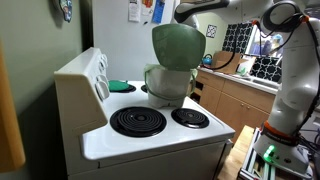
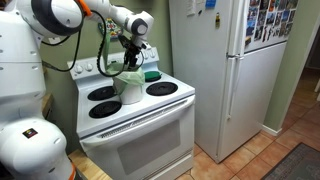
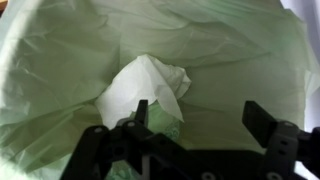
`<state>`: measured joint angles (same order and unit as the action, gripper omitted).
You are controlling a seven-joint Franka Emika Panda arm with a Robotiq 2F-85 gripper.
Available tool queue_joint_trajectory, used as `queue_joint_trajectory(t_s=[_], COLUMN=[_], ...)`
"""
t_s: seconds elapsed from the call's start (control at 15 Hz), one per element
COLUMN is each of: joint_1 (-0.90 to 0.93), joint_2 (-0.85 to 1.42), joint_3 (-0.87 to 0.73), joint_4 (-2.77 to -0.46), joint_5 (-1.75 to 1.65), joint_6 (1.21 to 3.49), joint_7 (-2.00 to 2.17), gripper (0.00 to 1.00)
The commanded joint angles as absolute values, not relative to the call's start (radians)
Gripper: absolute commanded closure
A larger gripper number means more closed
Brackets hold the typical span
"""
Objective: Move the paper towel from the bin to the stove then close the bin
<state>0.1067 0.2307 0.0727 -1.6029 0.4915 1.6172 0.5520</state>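
The bin (image 2: 130,90) stands on the stove (image 2: 135,140), directly beneath the gripper (image 2: 134,55). The paper towel (image 3: 145,88) lies inside the bin, below the gripper. The bin's lid (image 1: 175,45) stands raised beside the gripper.

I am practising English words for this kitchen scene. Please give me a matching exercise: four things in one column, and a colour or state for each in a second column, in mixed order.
1 bin lid
2 paper towel
3 gripper
4 coil burner

A black
B open
C white, crumpled
D green, raised

Pairs: 1-D, 2-C, 3-B, 4-A.
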Motion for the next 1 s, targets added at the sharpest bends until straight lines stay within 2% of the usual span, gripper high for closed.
queue_joint_trajectory(t_s=[0.0, 0.07, 0.13, 0.2, 0.33, 0.47, 0.53, 0.67, 0.93], joint_1=[0.11, 0.11, 0.111, 0.111, 0.113, 0.116, 0.116, 0.117, 0.118], joint_2=[0.246, 0.25, 0.253, 0.257, 0.264, 0.271, 0.274, 0.278, 0.286], joint_3=[0.072, 0.072, 0.071, 0.071, 0.071, 0.069, 0.067, 0.064, 0.063], joint_4=[-1.585, -1.584, -1.583, -1.581, -1.575, -1.57, -1.567, -1.567, -1.565], joint_5=[0.469, 0.467, 0.459, 0.455, 0.443, 0.433, 0.425, 0.4, 0.369], joint_6=[1.577, 1.566, 1.556, 1.541, 1.51, 1.491, 1.488, 1.496, 1.504], joint_7=[0.557, 0.552, 0.556, 0.555, 0.557, 0.561, 0.562, 0.557, 0.553], gripper=[0.29, 0.39, 0.22, 0.11, 0.02, 0.0, 0.2, 0.27, 0.58])
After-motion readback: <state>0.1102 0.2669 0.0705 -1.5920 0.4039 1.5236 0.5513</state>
